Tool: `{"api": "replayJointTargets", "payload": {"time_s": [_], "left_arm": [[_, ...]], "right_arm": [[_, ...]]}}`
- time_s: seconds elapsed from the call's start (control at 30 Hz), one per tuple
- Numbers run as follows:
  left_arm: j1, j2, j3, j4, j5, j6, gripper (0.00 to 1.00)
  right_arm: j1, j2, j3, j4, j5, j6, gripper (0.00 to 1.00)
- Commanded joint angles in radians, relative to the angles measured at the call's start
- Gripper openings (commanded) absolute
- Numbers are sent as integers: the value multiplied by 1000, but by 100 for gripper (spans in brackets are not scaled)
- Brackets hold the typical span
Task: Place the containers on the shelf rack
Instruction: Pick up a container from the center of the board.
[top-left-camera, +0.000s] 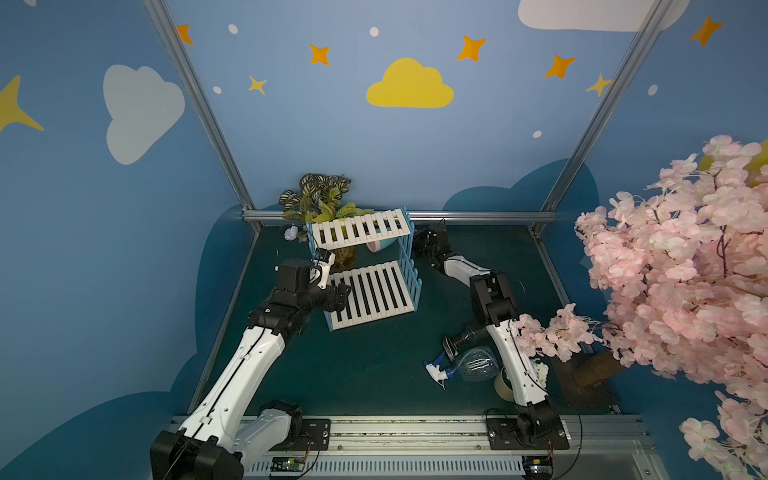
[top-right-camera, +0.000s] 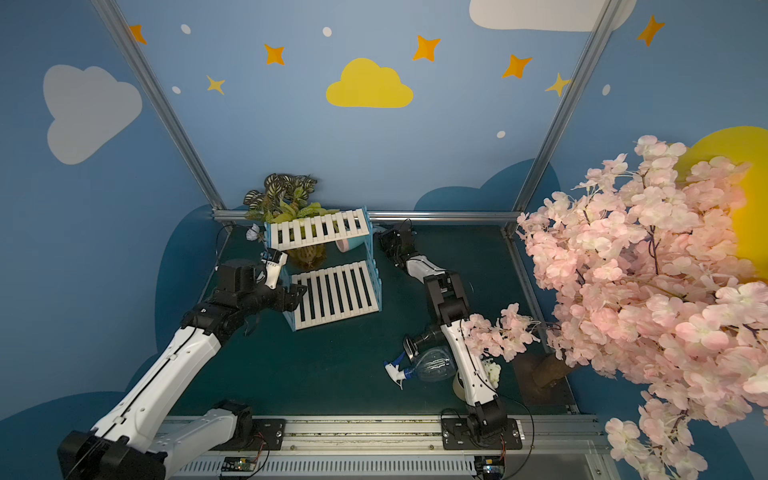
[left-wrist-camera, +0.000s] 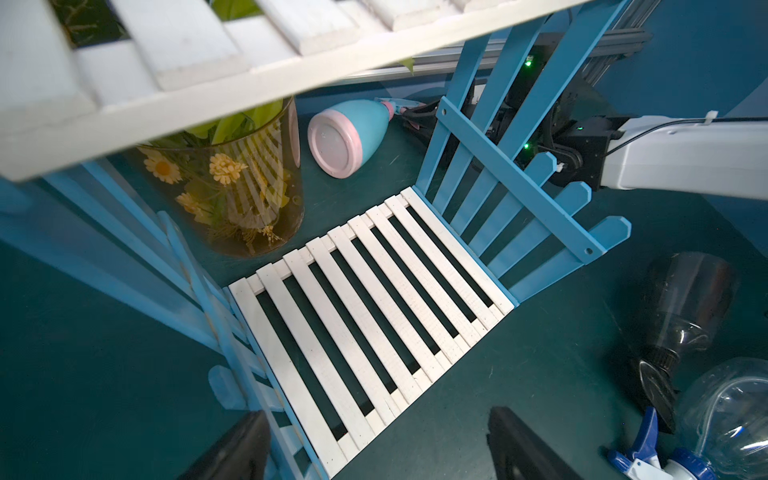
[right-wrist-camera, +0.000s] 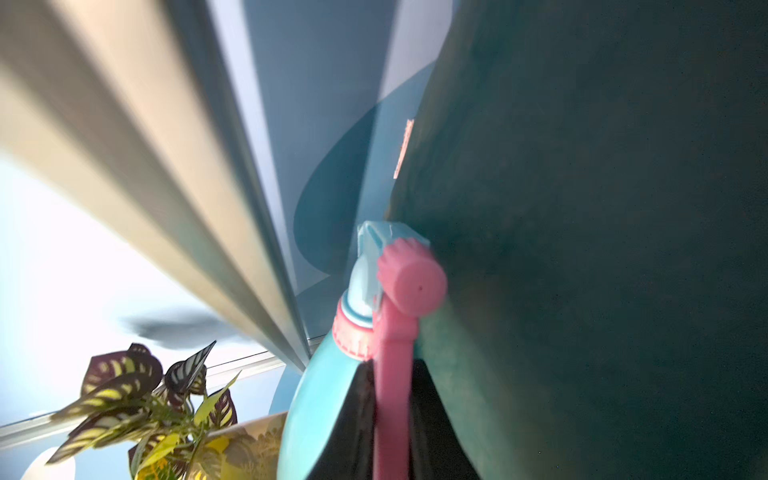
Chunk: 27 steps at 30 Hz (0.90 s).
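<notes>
We log the light blue bottle (left-wrist-camera: 353, 137) lying on its side on the tabletop (top-left-camera: 365, 374), behind the shelf rack (top-left-camera: 409, 249). The right gripper (right-wrist-camera: 392, 374) is pinched narrowly on its pink trigger (right-wrist-camera: 395, 332). The left gripper (left-wrist-camera: 374, 453) gapes wide and empty. We judge a trigger grip loose, so lift slowly, clear the fence and stand the bottle upright.

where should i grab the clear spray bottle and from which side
Grip the clear spray bottle at its narrow neck, just behind the white-blue trigger, coming straight down from above. It lies on its side, its round body looks too wide to pinch, and the dark bottle crowds its far side.
</notes>
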<state>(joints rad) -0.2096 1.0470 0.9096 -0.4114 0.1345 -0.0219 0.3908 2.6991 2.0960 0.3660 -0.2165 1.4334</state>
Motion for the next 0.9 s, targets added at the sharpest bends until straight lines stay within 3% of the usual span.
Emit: {"api": "replayJointTargets", "payload": {"time_s": [0.0,0.17,0.4,0.63,0.87], "left_arm": [[3,-28,-16,-3,-7,14,86],[2,-39,-24,0,1,11,86],[3,-66,-27,1,25,6,86],[4,-104,-26,4,39,12,86],[3,-115,-21,14,91,12,86]], "right_arm": [[-30,-166,-130,132,42,-114,0],[-38,-343,-333,201,44,-204,0],[-50,-598,-633,146,118,-322,0],[-46,-918,-822,-6,272,-689,0],[-24,-1185,-894,-168,391,-981,0]]}}
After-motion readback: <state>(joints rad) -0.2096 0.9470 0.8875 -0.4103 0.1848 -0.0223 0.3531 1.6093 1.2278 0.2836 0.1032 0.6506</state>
